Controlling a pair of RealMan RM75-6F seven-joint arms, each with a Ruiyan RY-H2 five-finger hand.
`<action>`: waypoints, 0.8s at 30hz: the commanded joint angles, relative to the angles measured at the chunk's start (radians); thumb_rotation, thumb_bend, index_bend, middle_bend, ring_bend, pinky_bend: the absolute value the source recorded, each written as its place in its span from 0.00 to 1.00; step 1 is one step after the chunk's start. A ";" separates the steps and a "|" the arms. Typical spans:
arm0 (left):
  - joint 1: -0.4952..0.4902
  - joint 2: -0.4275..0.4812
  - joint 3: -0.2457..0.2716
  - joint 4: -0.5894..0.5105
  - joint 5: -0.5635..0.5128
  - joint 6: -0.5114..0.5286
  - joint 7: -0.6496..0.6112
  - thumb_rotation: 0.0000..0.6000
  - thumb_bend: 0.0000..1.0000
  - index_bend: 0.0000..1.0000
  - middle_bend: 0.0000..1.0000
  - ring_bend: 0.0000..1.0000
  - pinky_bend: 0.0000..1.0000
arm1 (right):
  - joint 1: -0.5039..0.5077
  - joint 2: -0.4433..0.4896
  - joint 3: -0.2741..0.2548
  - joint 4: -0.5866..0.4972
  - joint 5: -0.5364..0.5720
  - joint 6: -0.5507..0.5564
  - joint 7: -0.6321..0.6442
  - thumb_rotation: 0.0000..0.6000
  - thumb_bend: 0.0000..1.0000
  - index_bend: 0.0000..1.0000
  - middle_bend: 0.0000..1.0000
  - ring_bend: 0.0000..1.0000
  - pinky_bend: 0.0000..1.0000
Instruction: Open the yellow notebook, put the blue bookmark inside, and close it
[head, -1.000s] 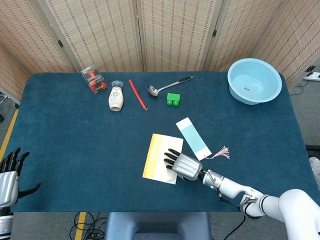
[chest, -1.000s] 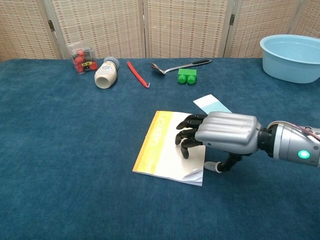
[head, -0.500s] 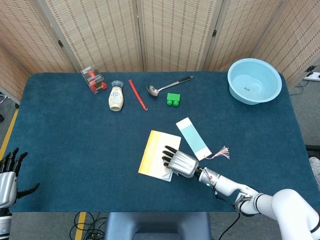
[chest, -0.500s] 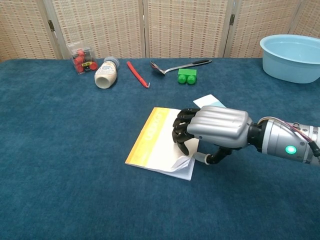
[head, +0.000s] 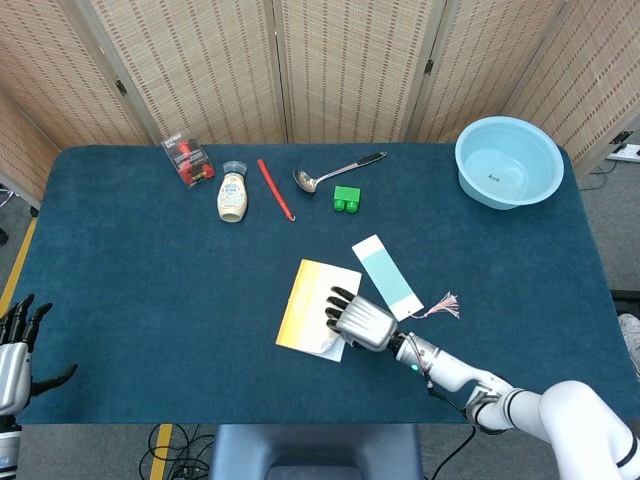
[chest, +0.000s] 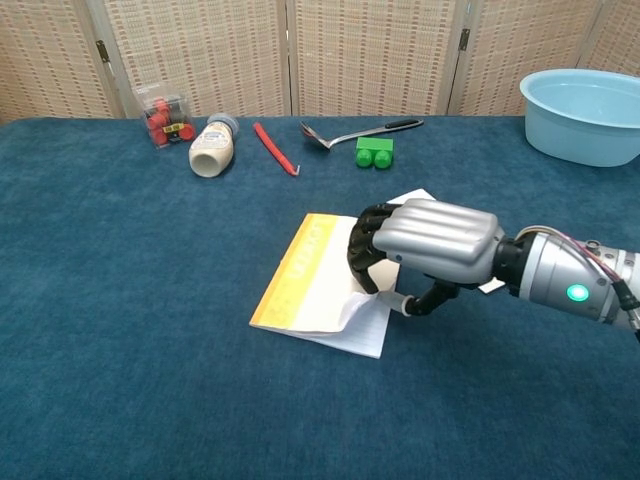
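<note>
I am pinching up the cover corner of the yellow notebook (chest: 315, 285) at mid-table with my right hand (chest: 425, 245), so opening is only beginning, while the blue bookmark (head: 386, 277) is lying just beside it, not yet inserted.

The right hand (chest: 425, 245) has a ribbed silver back, black fingers (chest: 366, 250), and a green-lit silver wrist. At eight o'clock, the left hand (head: 12, 350) matches.

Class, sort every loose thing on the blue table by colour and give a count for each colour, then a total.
Red: 2, clear box of red items, red stick
Blue: 2, light blue basin, blue bookmark
Yellow: 1, yellow notebook
Green: 1, green block
Cream: 1, cream bottle
Silver: 1, metal ladle
Total: 8
</note>
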 joint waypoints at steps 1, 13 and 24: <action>-0.002 -0.002 -0.001 0.001 0.001 -0.002 -0.001 1.00 0.07 0.15 0.05 0.04 0.15 | -0.014 0.016 -0.004 -0.017 0.006 0.014 -0.008 1.00 0.45 0.66 0.39 0.23 0.16; -0.017 -0.009 0.001 -0.006 0.015 -0.017 0.006 1.00 0.07 0.15 0.05 0.04 0.15 | -0.097 0.186 -0.037 -0.213 0.031 0.065 -0.104 1.00 0.45 0.69 0.43 0.25 0.16; -0.021 -0.017 0.003 -0.014 0.028 -0.013 0.013 1.00 0.07 0.15 0.05 0.04 0.15 | -0.126 0.334 -0.057 -0.401 -0.044 0.138 -0.206 1.00 0.45 0.70 0.44 0.25 0.16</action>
